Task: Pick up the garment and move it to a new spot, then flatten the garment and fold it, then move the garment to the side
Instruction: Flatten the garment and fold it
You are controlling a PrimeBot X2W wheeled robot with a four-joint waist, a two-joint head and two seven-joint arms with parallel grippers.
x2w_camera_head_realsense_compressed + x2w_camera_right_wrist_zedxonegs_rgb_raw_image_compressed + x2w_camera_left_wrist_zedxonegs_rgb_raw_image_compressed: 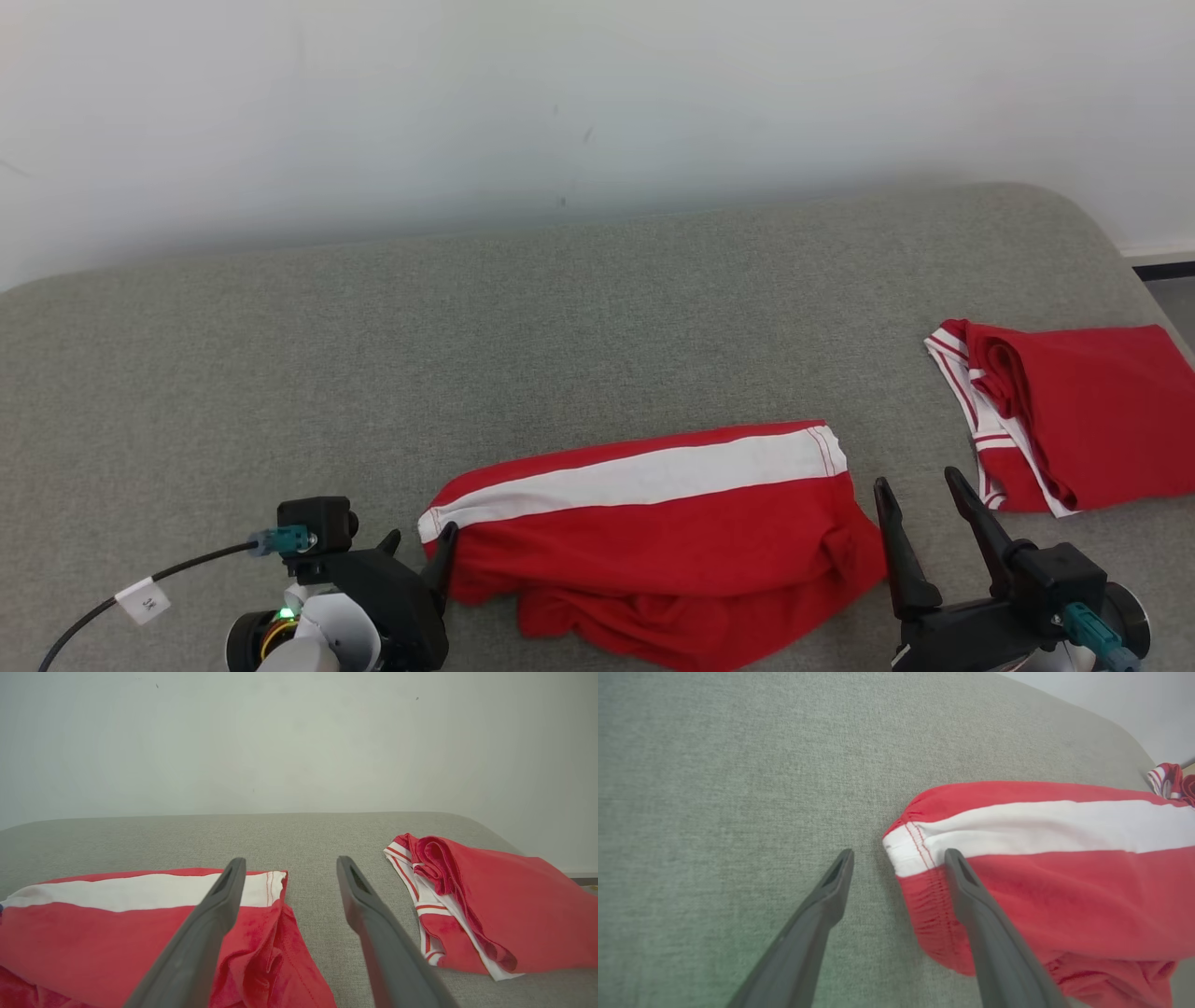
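A red garment (672, 546) with a broad white stripe lies partly folded on the grey padded table (560, 317), near its front edge. My left gripper (415, 546) is open at the garment's left end; in the left wrist view its fingers straddle the elastic hem corner (906, 854) of the garment (1064, 896). My right gripper (920, 495) is open just right of the garment's right end. In the right wrist view that gripper (289, 868) frames the garment's stitched end (271, 891) and bare table beside it.
A second red garment (1064, 420) with white striped trim lies folded at the table's right edge, also seen in the right wrist view (476, 900). A pale wall (560, 112) runs behind the table. A cable (140, 583) trails from my left wrist.
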